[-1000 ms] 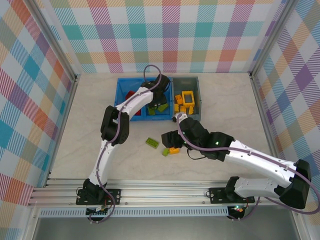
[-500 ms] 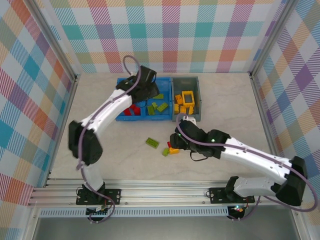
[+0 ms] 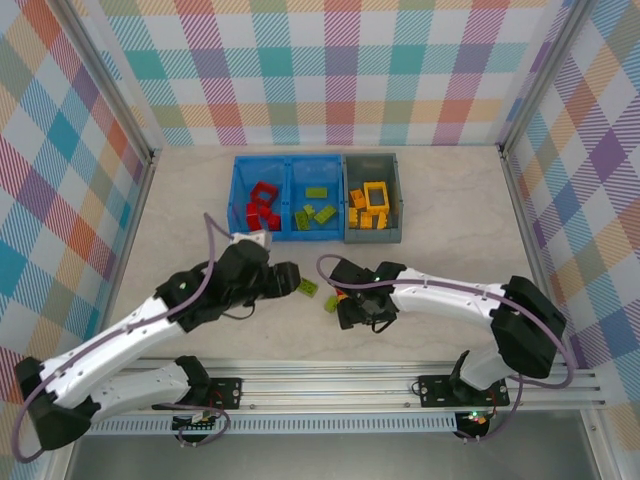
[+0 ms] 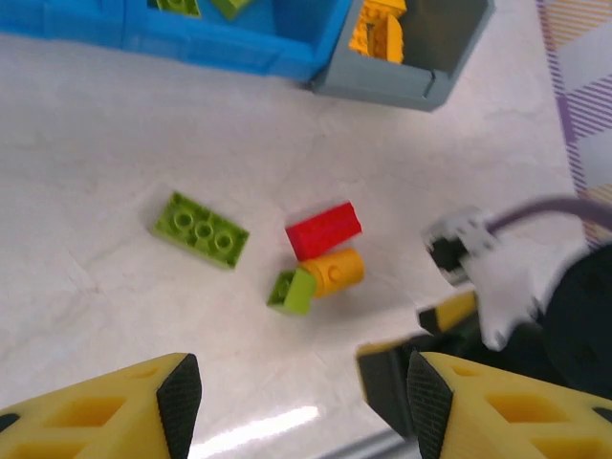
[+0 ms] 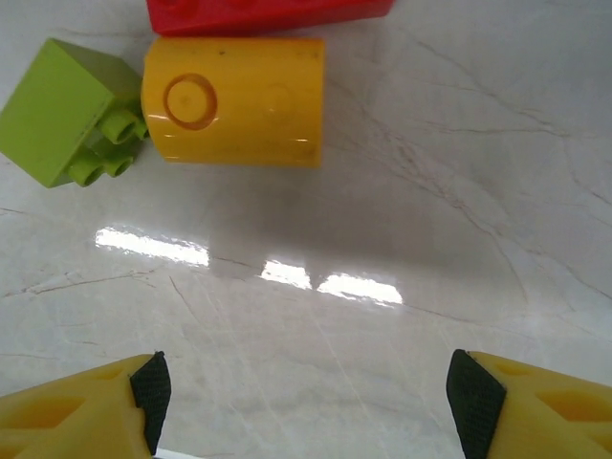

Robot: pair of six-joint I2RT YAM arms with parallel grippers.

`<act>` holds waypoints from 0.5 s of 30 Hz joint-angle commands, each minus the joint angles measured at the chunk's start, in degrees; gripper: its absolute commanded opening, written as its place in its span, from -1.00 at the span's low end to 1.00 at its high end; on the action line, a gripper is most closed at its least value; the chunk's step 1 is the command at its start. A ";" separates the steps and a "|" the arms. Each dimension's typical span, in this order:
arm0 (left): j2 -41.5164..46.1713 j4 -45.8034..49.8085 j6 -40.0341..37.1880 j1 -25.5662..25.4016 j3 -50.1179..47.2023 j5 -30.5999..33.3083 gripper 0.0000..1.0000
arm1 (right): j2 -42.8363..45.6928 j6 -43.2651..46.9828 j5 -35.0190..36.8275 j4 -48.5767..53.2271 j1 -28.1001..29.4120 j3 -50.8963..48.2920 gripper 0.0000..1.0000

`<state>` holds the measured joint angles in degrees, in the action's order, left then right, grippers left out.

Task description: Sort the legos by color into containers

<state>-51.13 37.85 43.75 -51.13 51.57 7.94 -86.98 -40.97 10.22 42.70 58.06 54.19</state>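
Top external view: left arm [image 3: 140,325] has swung back from the blue bin [image 3: 236,200], both jaws gaping empty over 4 loose legos [image 3: 307,287] on the surface [image 3: 450,220].

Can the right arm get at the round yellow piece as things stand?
Probably yes: the right gripper hangs open near the round yellow piece, nothing between them. The red brick and small green brick touch it, though.

No legible text, label, brand, number or sign on any surface in view.
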 commanded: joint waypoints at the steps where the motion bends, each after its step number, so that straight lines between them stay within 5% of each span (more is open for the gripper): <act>1: 7.26 1.91 3.01 -0.99 -3.29 -0.04 0.23 | -4.30 4.12 -2.63 -4.46 -1.28 2.21 0.60; 15: 13.62 5.15 2.64 -0.99 -2.29 1.12 0.23 | -16.33 5.81 -0.02 -6.02 -3.55 9.93 0.58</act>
<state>-37.26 42.63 46.52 -51.68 48.21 9.02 -101.91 -36.32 9.02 37.19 54.57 62.19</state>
